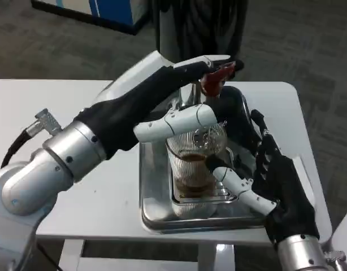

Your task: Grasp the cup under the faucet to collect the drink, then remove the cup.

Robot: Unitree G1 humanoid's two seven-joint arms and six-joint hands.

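Hands first: the right hand [269, 180] is open beside the near-right side of the cup [193, 164], thumb in front and the other fingers stretched out off to the right, so it looks like it hasn't got hold of the glass yet. The left hand [173, 99] reaches across from the left with its fingertips up on the red faucet lever [217, 79]; can't tell if it's actually pinching the lever or just pressing it.

The cup is a clear ribbed one, standing upright on the metal drip tray [156, 209] right under the spout, with brown drink filling maybe the lower half. The dark dispenser [190, 25] sits at the far edge of the white table [66, 113].

So I'd say we're mid-fill. Next it needs to let the lever go and get hold of the cup, then lift it straight and level, nice and slow, so nothing sloshes out.
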